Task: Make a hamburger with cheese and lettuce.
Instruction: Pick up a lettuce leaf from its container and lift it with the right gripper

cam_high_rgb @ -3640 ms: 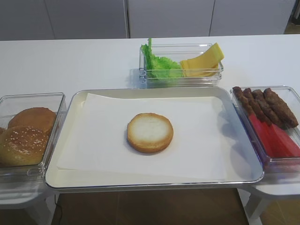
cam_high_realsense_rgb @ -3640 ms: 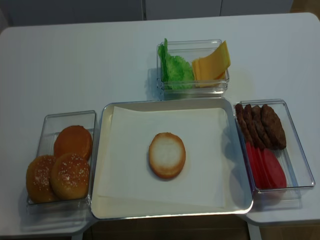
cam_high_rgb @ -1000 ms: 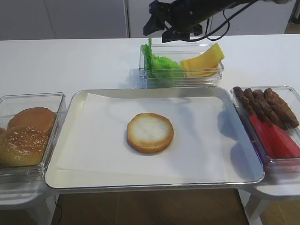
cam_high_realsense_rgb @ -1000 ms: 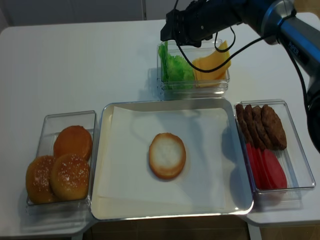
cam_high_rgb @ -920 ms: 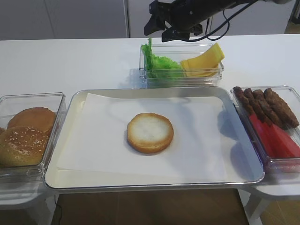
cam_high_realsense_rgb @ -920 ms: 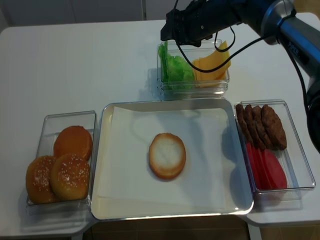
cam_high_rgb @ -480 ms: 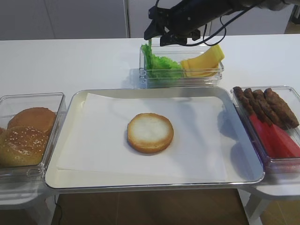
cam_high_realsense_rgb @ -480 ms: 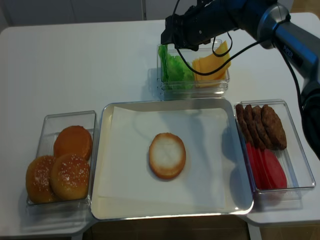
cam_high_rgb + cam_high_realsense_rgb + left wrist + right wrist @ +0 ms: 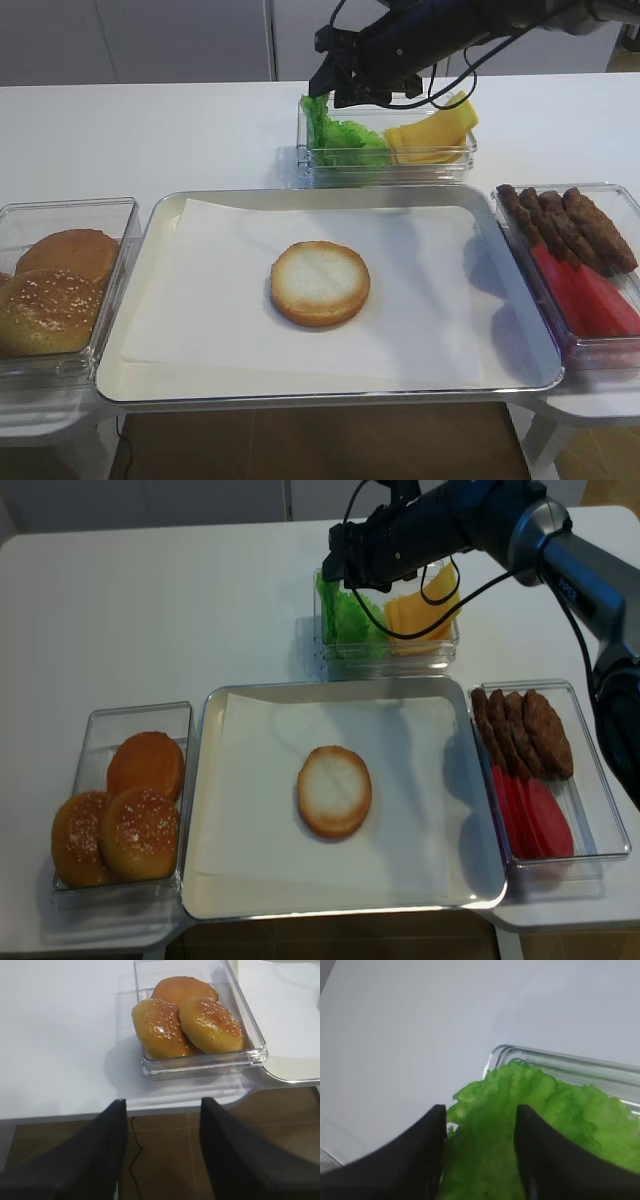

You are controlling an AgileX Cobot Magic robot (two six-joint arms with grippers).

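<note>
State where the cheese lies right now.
In both high views the cheese leans in the right half of the clear box behind the tray, beside the lettuce.

Clear glossy plastic bins [image 9: 62, 290] flank a shiny metal tray [image 9: 330, 385] lined with matt white paper [image 9: 220, 300]; the tabletop [image 9: 150, 130] looks smooth.

This looks like a lab mock-up of a kitchen. A bare white table [image 9: 150, 130] carries a metal tray [image 9: 330, 390] lined with paper [image 9: 200, 300], with clear plastic bins [image 9: 60, 215] of sorted ingredients around it. Plain pale cabinet fronts [image 9: 150, 40] stand behind, probably cupboards, and brown tile floor [image 9: 165, 1160] shows below.
</note>
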